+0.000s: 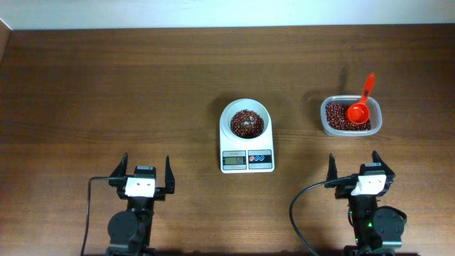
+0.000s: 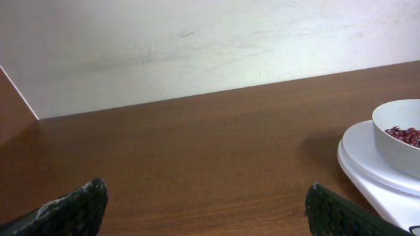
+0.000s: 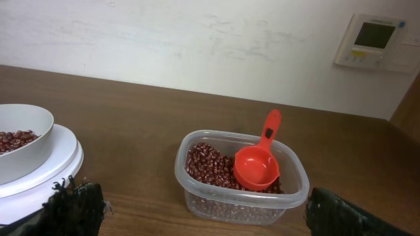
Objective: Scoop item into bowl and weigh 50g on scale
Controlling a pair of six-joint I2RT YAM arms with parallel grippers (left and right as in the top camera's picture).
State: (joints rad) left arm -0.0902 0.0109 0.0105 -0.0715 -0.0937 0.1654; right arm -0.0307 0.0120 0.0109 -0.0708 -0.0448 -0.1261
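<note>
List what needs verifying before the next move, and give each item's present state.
1. Bowl seated on the scale: ok.
2. Beans already in the bowl: ok.
3. Scale display shows the target weight: cannot tell, digits too small.
4. Scoop resting in the tub, handle free to grasp: ok.
5. Left fingers open and empty: ok.
6. Right fingers open and empty: ok.

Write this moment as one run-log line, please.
left gripper: open, empty | right gripper: open, empty | bowl: on scale, holds beans | scoop: in tub
</note>
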